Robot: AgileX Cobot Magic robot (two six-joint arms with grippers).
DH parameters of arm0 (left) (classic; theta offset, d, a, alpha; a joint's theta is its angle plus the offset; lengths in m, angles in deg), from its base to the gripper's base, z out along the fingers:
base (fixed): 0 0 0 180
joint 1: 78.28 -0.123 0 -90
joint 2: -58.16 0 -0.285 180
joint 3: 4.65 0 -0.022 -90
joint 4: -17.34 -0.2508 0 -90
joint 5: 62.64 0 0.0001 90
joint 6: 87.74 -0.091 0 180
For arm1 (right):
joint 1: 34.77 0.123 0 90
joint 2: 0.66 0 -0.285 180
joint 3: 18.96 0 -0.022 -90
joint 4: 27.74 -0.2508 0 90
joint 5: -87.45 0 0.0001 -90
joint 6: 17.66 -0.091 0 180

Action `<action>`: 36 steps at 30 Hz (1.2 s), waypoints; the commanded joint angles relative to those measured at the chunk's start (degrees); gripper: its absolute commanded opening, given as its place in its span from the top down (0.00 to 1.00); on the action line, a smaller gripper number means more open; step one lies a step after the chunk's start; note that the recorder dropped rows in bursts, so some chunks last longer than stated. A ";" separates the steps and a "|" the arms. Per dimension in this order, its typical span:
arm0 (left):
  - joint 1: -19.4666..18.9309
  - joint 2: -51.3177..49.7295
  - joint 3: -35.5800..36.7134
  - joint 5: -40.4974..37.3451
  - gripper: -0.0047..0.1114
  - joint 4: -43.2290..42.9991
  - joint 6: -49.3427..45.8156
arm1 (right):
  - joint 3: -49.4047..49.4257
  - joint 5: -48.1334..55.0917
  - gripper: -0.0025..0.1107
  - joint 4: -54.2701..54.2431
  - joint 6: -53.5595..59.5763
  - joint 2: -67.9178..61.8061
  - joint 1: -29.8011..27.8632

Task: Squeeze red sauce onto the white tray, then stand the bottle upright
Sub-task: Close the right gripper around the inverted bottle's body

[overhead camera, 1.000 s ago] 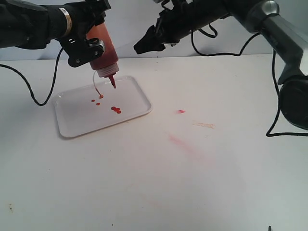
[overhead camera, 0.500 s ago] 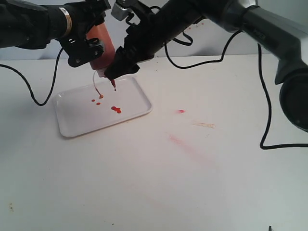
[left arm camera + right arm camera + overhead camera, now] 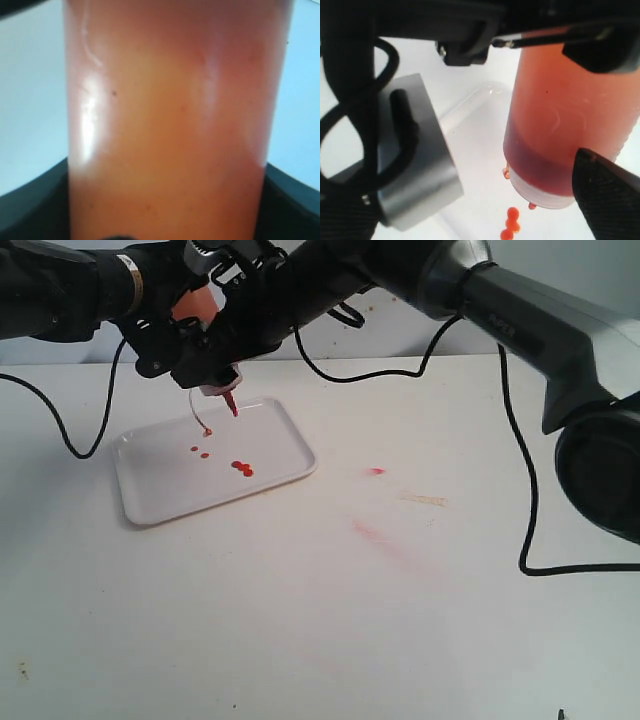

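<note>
The bottle (image 3: 196, 306) hangs upside down over the white tray (image 3: 280, 445), its red nozzle (image 3: 231, 403) pointing down and its cap tether (image 3: 199, 418) dangling. My left gripper (image 3: 185, 345) is shut on it; the orange body (image 3: 170, 125) fills the left wrist view between dark fingers (image 3: 30, 205). Small drops of red sauce (image 3: 241, 468) lie on the tray (image 3: 470, 150). My right gripper (image 3: 218, 362) has reached across and stands open at the bottle's neck end (image 3: 560, 130). One black finger (image 3: 607, 195) shows beside the white collar.
Pinkish smears (image 3: 372, 532) and a small red spot (image 3: 376, 471) mark the white table to the right of the tray, with a yellowish streak (image 3: 423, 500) further right. Black cables (image 3: 80, 445) (image 3: 528, 490) trail on both sides. A grey block of the left gripper (image 3: 415, 160) sits close to the bottle.
My right arm has swung in from the upper right, across to the bottle, with its jaws widening. The left gripper has kept the inverted bottle in place over the tray.
</note>
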 commanded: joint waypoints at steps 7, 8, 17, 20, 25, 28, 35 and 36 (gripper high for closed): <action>0.44 1.94 -0.65 0.86 0.96 0.72 1.40 | 0.07 -9.31 0.21 16.97 -15.11 -2.39 2.37; 0.33 1.94 -0.65 0.86 0.96 0.72 1.40 | 0.07 -9.31 0.21 17.11 -15.97 -2.83 2.37; -1.36 1.94 -0.65 1.65 0.96 0.72 1.40 | 0.32 -19.49 0.36 14.97 -18.64 -6.80 2.37; -1.62 1.94 -0.65 2.05 0.96 0.72 1.40 | 0.56 -21.75 0.36 12.61 -18.64 -8.11 2.37; -1.62 1.94 -0.65 1.95 0.96 0.72 1.40 | 0.66 -22.18 0.36 12.74 -18.14 -8.63 2.37; -1.62 1.94 -0.65 1.95 0.96 0.72 1.40 | 0.66 -21.77 0.36 13.00 -18.14 -8.63 2.27; -1.62 1.94 -0.65 1.95 0.96 0.72 1.40 | 0.66 -19.37 0.36 13.31 -18.02 -7.60 2.27; -1.62 1.94 -0.65 1.95 0.96 0.72 1.40 | 0.66 -18.81 0.36 13.48 -18.02 -7.25 2.16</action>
